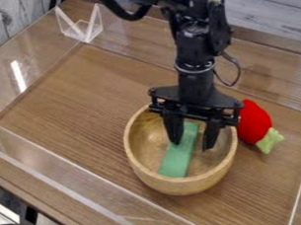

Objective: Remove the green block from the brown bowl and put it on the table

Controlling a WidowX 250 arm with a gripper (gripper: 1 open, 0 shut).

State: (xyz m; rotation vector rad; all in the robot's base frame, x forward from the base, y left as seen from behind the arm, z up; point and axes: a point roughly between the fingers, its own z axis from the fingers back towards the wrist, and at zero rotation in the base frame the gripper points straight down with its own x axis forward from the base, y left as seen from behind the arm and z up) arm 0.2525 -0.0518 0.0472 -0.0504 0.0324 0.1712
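Observation:
A green block [180,160] lies tilted inside the brown wooden bowl [142,145] at the front middle of the table. My black gripper [196,140] points straight down into the bowl, just above the block's upper end. Its two fingers [176,129] stand apart, one on each side, with nothing gripped between them. The block rests on the bowl's inner wall and floor.
A red strawberry-like toy [254,121] with a green leaf piece [270,141] lies right of the bowl. Clear acrylic walls [34,40] fence the wooden table. A clear triangular stand [80,28] sits at the back left.

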